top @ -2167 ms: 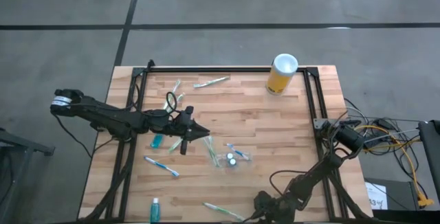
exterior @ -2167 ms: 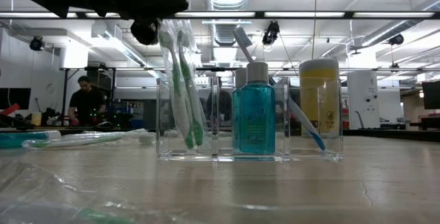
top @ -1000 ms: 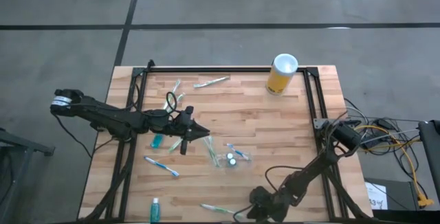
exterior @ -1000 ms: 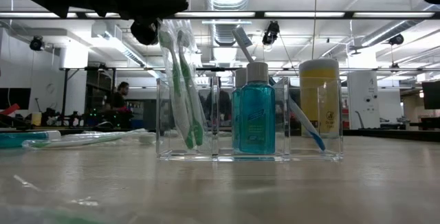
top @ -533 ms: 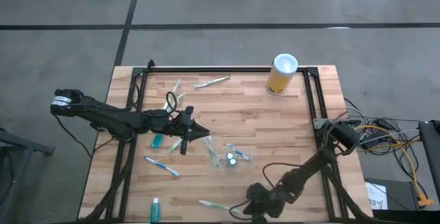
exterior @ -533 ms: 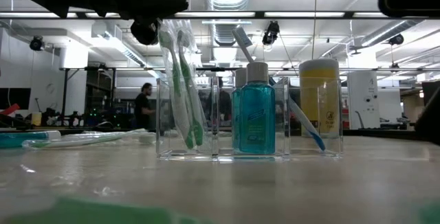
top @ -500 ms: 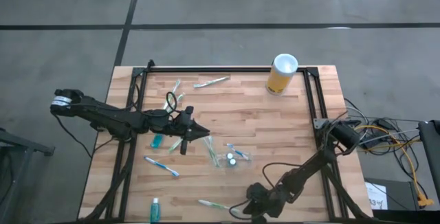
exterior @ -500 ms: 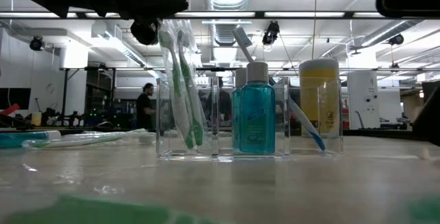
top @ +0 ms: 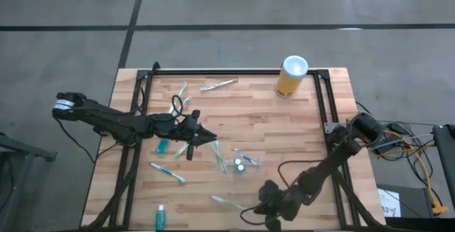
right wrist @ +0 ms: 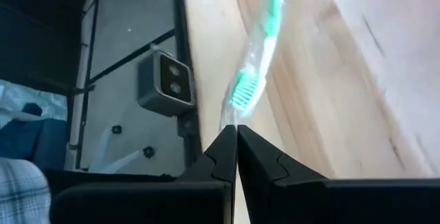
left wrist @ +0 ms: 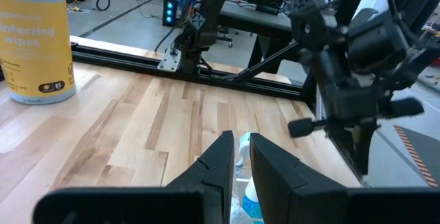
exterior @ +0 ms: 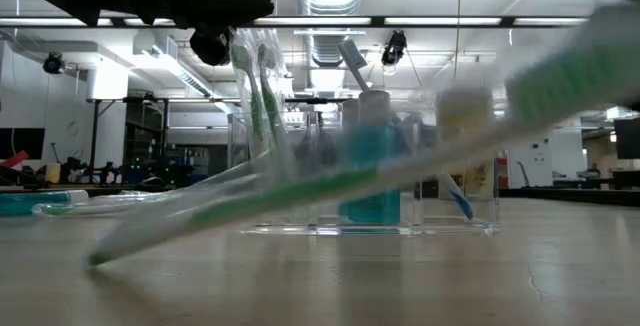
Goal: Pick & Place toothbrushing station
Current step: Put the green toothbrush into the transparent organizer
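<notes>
While the left gripper (top: 202, 137) hangs over the middle of the table (top: 263, 125), its fingers (left wrist: 221, 161) stand narrowly parted just above the clear plastic cup (top: 240, 165) and hold nothing that can be seen. The right gripper (top: 250, 211) sits at the near edge, pinched shut on one end of a white-green toothbrush (top: 226, 202), which slants down (blurred in the low view) until its far tip meets the wood (exterior: 100, 258). The cup holds two green brushes (exterior: 262, 116), two teal white-capped tubes (exterior: 371, 156) and a blue brush (exterior: 452, 196). Loose on the boards lie a white-blue toothbrush (top: 167, 171), another teal tube (top: 161, 216) near the front edge and a pale brush (top: 217, 85) at the back. A tall yellow cylinder (top: 291, 77) stands at the back right corner, well apart from the cup.
</notes>
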Controlling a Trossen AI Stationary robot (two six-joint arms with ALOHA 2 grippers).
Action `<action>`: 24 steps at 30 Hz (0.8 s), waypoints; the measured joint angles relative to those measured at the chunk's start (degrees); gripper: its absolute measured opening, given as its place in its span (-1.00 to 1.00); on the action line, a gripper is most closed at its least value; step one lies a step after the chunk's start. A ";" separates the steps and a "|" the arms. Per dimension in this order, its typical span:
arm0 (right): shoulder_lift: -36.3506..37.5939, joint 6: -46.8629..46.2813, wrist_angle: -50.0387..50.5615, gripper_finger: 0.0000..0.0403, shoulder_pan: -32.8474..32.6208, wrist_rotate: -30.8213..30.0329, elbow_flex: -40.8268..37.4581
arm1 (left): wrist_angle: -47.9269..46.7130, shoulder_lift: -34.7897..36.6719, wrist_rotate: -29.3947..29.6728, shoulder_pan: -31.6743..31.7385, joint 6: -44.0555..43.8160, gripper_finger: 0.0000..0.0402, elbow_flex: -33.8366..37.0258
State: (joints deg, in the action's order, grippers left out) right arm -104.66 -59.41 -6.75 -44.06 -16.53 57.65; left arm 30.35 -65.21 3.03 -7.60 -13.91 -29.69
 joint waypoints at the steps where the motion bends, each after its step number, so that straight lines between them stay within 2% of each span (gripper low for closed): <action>1: 0.91 1.02 0.45 -0.96 0.15 0.04 0.00 | 0.02 0.00 0.00 0.00 0.00 -0.74 0.00; 7: 5.26 5.42 1.47 -0.96 1.50 0.04 0.00 | -0.11 0.00 0.00 0.00 0.00 -0.74 0.00; 24: 17.89 10.36 3.39 -0.96 7.70 2.29 0.00 | -0.39 0.00 0.00 -0.01 0.00 -0.74 0.00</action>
State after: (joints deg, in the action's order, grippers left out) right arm -86.77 -49.05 -3.36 -36.36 -14.24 57.65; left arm 29.95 -65.21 3.03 -7.60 -13.91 -29.69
